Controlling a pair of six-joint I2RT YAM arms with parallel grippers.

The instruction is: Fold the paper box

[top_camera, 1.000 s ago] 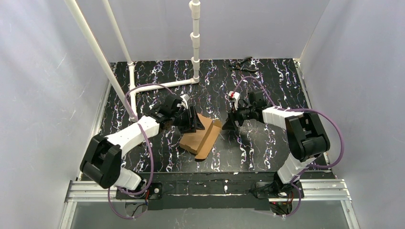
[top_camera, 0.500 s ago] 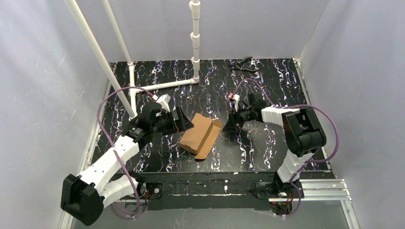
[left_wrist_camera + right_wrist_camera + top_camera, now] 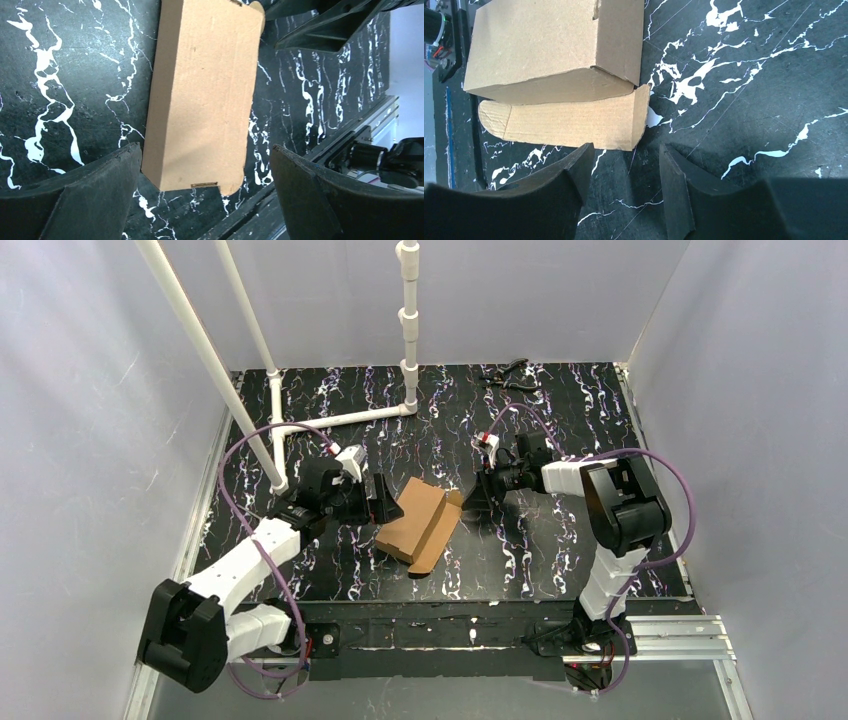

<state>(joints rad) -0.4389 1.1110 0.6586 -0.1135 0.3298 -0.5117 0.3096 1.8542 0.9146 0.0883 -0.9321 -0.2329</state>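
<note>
The paper box [image 3: 420, 525] is plain brown cardboard, partly folded, lying flat mid-table with one long flap spread toward the near right. In the left wrist view the paper box [image 3: 202, 95] lies between and beyond the wide-open fingers, untouched. My left gripper [image 3: 382, 500] is open just left of the box. My right gripper [image 3: 478, 495] is open just right of it, fingers low over the table. In the right wrist view the box [image 3: 549, 50] and its flap [image 3: 569, 122] lie just past the fingertips, with a small gap.
A white pipe frame [image 3: 408, 320] stands at the back and left of the black marbled table [image 3: 560, 540]. A small dark tool [image 3: 508, 378] lies at the far edge. Grey walls enclose the sides. A metal rail [image 3: 440, 635] runs along the near edge.
My left arm has swung back to the left, off the box, and now hangs raised beside its left edge. The box has not changed. My right gripper has stayed nearly still.
</note>
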